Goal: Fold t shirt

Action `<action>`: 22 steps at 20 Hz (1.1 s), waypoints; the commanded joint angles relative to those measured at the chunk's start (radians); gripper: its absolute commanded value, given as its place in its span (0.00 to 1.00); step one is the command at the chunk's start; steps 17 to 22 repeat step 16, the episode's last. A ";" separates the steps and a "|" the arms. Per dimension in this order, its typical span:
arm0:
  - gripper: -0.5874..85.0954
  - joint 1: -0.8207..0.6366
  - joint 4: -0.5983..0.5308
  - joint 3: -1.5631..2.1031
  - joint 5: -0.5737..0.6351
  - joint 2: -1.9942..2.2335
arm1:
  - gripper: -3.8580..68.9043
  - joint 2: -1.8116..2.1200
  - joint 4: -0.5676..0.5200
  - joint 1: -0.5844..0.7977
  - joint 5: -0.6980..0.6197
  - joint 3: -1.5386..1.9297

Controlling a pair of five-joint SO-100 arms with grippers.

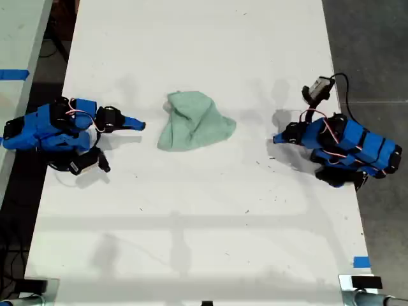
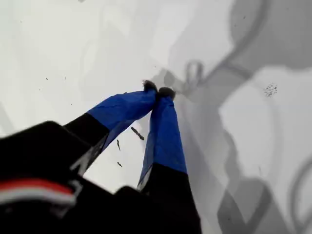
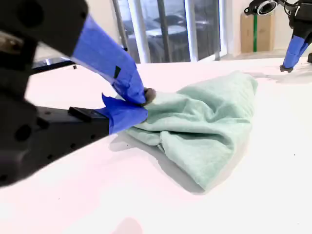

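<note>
The t shirt (image 1: 194, 122) (image 3: 209, 122) is a pale mint-green bundle, wrinkled and heaped on the white table (image 1: 191, 223) a little behind its middle. My second gripper (image 1: 140, 125) (image 3: 143, 100) lies low at the exterior view's left, pointing at the cloth. It is shut with nothing in it, a short gap from the shirt's edge. My first gripper (image 1: 276, 138) (image 2: 158, 91) is at the exterior view's right, tips pressed together and aimed down at bare table, well apart from the shirt. It also shows far off in the second wrist view, first gripper (image 3: 286, 66).
The table's long edges run beneath both arms in the exterior view. A blue tape mark (image 1: 361, 261) sits near its front right corner, another tape strip (image 1: 13, 74) on a neighbouring surface at the left. Small dark specks (image 1: 280, 185) dot the table.
</note>
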 commanded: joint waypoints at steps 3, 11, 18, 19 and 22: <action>0.01 -0.011 0.005 0.012 -0.015 0.006 | 0.08 0.009 0.002 0.009 0.015 0.003; 0.01 -0.011 0.005 0.012 -0.015 0.006 | 0.08 0.009 0.002 0.011 0.028 0.008; 0.01 -0.025 0.031 0.012 -0.063 0.006 | 0.19 0.009 0.072 0.037 0.201 0.015; 0.01 -0.025 0.031 0.012 -0.063 0.006 | 0.19 0.009 0.072 0.037 0.201 0.015; 0.01 -0.025 0.031 0.012 -0.063 0.006 | 0.19 0.009 0.072 0.037 0.201 0.015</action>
